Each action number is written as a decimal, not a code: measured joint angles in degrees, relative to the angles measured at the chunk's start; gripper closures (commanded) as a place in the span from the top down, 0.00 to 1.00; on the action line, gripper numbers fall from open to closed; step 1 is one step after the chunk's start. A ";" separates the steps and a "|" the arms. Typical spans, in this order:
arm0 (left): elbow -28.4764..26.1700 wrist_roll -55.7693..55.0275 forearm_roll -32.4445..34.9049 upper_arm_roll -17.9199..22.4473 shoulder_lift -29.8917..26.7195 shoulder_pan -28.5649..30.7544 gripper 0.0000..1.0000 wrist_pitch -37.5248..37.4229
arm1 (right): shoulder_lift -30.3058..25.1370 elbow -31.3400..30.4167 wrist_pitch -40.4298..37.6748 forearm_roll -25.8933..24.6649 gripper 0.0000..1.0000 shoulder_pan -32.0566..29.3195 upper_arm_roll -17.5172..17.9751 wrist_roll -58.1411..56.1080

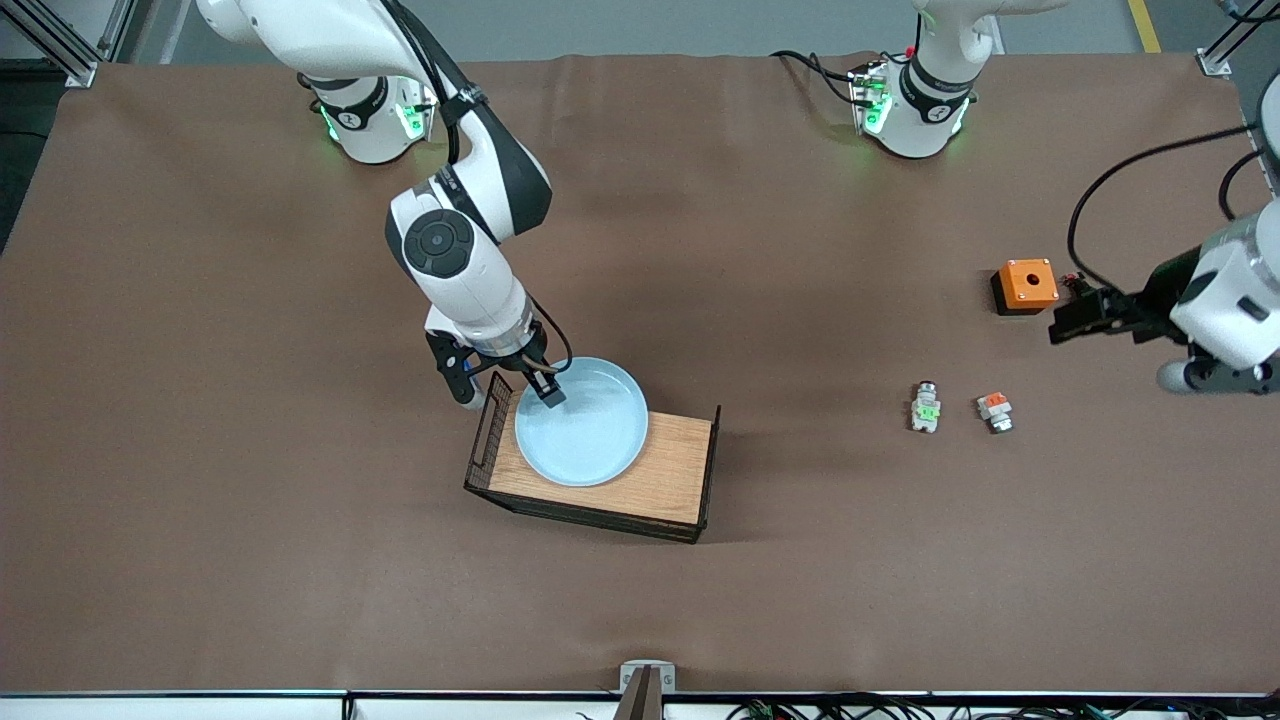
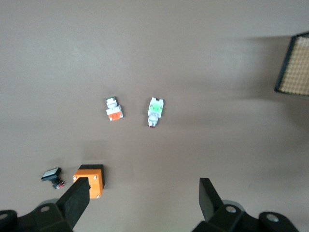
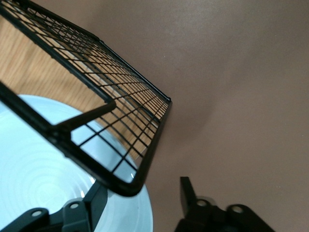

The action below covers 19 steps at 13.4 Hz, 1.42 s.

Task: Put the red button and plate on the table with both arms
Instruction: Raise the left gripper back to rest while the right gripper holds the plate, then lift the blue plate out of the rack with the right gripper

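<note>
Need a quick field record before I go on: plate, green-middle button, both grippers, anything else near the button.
plate: on the wooden tray, at its end toward the right arm
green-middle button: lying on the table, untouched
right gripper: at the plate's rim, one finger inside, one outside
left gripper: open, over the table beside the orange box
orange-topped part: beside the button

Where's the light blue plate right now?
The plate lies on the wooden tray, at the tray's end toward the right arm, with the right gripper at its rim.
</note>
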 measured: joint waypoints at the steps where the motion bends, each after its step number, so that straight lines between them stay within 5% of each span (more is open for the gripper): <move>1: -0.69 0.84 0.00 0.01 -1.78 0.20 1.00 -0.59 | 0.00 0.17 0.06 0.00 0.47 0.01 0.02 0.00; 10: -14.60 2.42 0.00 -0.01 -18.19 0.64 1.00 0.61 | 0.12 0.41 1.75 0.00 0.06 0.14 0.17 -0.11; 19: -16.92 1.62 0.00 -1.76 -19.29 -1.40 1.00 3.22 | 0.04 1.08 2.39 0.00 0.00 0.19 0.77 -0.11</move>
